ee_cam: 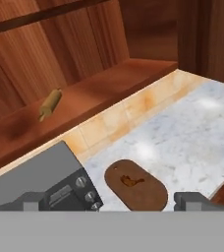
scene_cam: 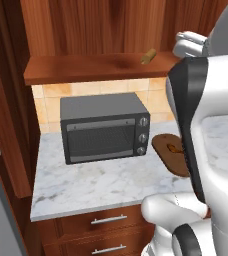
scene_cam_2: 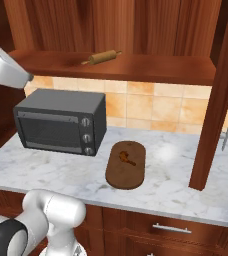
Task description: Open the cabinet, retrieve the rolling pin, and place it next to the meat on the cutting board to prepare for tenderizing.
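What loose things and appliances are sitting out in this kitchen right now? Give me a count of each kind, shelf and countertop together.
Slim light-tan wooden rolling pin, on the open cabinet shelf: 1
Dark grey toaster oven, on the marble counter: 1
Flat dark-brown oval cutting board, on the counter: 1
Small orange-brown lump of meat, on the board: 1
Total: 4

Cabinet [scene_cam_2: 136, 30] of glossy reddish wood; rolling pin [scene_cam_2: 102, 57] pale matt wood; counter [scene_cam_2: 166, 185] polished veined marble; toaster oven [scene_cam_2: 61, 122] matt dark metal.
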Controlling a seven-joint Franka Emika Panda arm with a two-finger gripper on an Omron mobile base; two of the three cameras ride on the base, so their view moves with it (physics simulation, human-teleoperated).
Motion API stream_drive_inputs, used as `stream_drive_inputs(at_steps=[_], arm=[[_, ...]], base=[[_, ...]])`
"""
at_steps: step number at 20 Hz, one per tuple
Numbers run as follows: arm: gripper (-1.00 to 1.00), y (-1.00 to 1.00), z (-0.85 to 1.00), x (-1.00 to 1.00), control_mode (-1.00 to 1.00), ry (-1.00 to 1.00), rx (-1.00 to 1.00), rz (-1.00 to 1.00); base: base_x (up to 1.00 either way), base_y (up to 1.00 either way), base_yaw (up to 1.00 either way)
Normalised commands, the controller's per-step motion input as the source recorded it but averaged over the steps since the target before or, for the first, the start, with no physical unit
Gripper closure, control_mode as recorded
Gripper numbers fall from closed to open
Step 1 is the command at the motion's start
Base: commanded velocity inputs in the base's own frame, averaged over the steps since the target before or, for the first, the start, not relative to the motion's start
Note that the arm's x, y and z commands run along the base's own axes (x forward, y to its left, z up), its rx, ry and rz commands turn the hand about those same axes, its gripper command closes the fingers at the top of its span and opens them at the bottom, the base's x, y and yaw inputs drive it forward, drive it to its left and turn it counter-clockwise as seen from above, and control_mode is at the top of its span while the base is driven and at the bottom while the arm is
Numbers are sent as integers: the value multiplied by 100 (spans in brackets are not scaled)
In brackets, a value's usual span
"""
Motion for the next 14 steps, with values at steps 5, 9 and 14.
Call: stream_drive_inputs(at_steps=[5, 9, 14], arm=[[-100, 0, -6, 9, -100, -17, -9, -3], [-100, 0, -19, 0, -100, -16, -8, 0], [-100, 0, -22, 3, -100, -5, -6, 0]], base=[[0, 0, 0], [0, 0, 0], [0, 0, 0]])
